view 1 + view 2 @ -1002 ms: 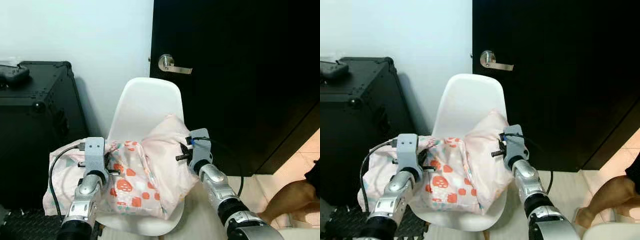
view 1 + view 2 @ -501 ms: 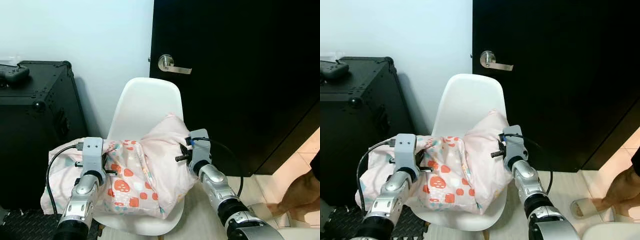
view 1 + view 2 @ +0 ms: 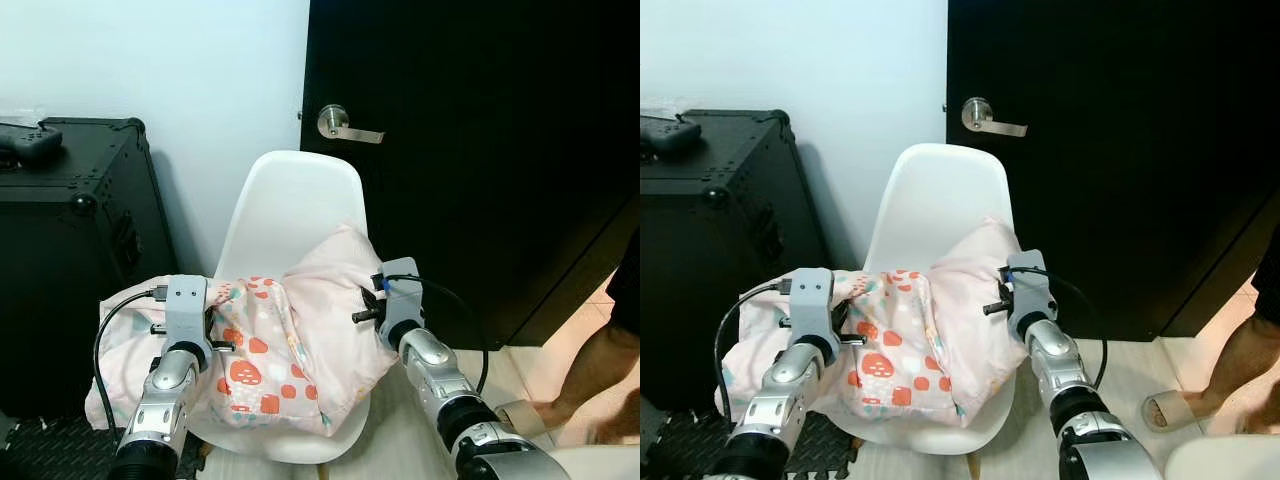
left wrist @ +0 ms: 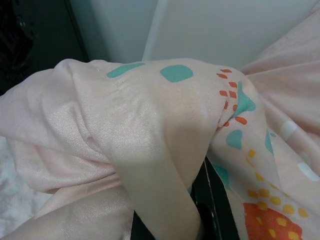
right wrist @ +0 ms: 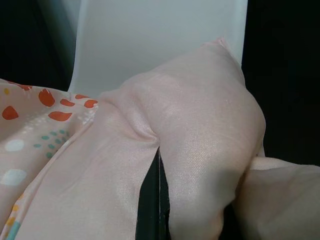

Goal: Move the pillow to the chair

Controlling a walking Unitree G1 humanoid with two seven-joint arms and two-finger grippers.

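wall (image 3: pixel 200 70): pale blue | door (image 3: pixel 480 150): black, silver lever handle (image 3: pixel 345 125) | black case (image 3: pixel 70 250) | floor (image 3: pixel 590 330): light tile

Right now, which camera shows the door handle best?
The right eye view: the silver door handle sits whole against the black door. The left eye view shows it equally well; both wrist views show pillow fabric.

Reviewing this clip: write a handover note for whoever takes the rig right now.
Left claw: shut on the pillow, on its left part.
Right claw: shut on the pillow's right corner.
The pillow is bunched over the white chair seat; its left end hangs past the seat edge toward the black case.
Done: pillow brought to the chair.
Left: settle it fully on the seat, open both claws, withdraw.
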